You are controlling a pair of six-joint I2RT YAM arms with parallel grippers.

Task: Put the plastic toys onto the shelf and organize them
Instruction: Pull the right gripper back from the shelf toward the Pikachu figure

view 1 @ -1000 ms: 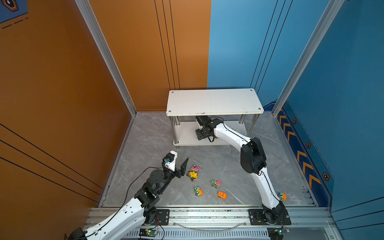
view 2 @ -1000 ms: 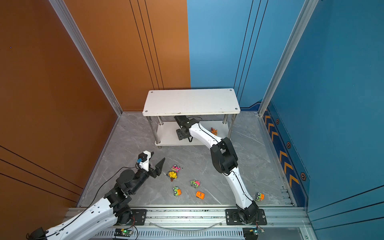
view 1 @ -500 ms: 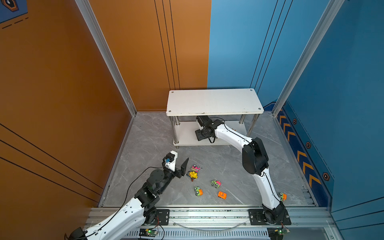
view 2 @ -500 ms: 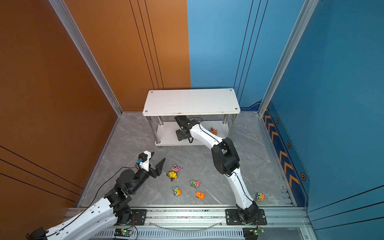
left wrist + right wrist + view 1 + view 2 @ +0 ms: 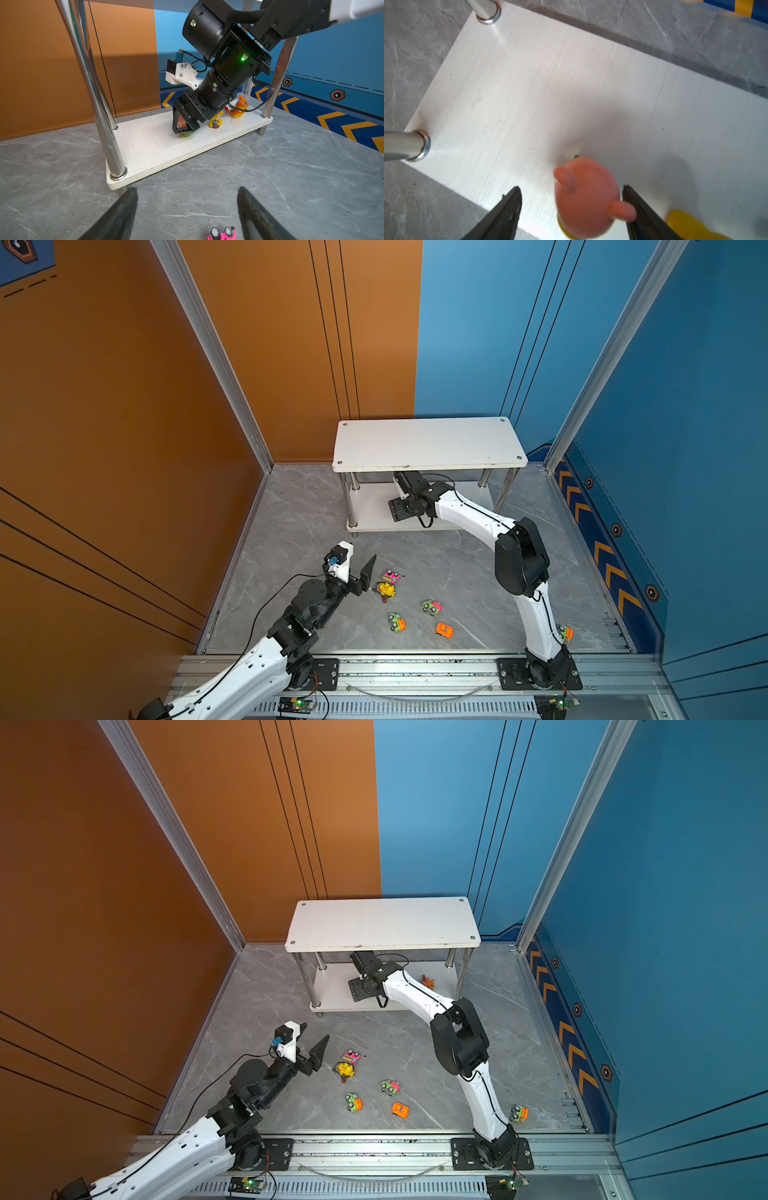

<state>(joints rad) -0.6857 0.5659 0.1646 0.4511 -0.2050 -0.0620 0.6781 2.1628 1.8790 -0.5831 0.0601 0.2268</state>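
The shelf point(image 5: 428, 443) stands at the back, and my right gripper point(image 5: 571, 188) reaches under its top board, down at the lower board point(image 5: 550, 83). Its jaws stand open around a pink animal figurine point(image 5: 585, 197) that rests on that board, with a clear gap on one side. A yellow figurine point(image 5: 216, 122) and an orange one point(image 5: 239, 107) stand beside it. My left gripper point(image 5: 363, 551) hangs open and empty over the floor, just left of a pink car point(image 5: 391, 576). A yellow figurine point(image 5: 386, 590) and three cars point(image 5: 432, 607) point(image 5: 397, 622) point(image 5: 444, 630) lie on the floor.
Another small car point(image 5: 565, 632) sits by the right arm's base. Chrome legs point(image 5: 99, 108) flank the lower board. Orange and blue walls close the grey floor on three sides, and a metal rail point(image 5: 415, 672) runs along the front.
The right jaws have widened around the pink figurine on the lower board. The right arm's elbow has shifted slightly. The left arm has not moved.
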